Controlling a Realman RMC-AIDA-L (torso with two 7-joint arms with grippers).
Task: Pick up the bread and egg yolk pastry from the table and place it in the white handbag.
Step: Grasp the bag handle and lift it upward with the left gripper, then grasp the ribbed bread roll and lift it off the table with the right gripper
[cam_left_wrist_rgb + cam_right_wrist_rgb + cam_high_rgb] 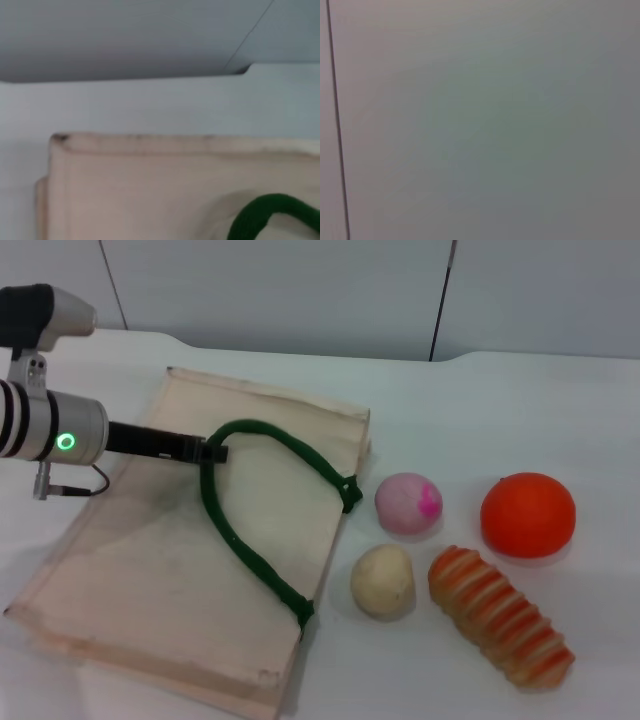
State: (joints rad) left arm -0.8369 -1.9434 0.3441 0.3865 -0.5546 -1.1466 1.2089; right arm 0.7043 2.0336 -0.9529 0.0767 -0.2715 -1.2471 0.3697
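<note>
Left tool (213, 451) closed on the dark green rope handle (245, 530) of the flat cream cloth handbag (150, 570) – fingertips partly hidden; right tool out of sight.

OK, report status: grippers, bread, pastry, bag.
Left gripper at green handle over the white handbag. Right arm out of view. Bread, egg yolk pastry untouched on table. Nothing blocking.
</note>
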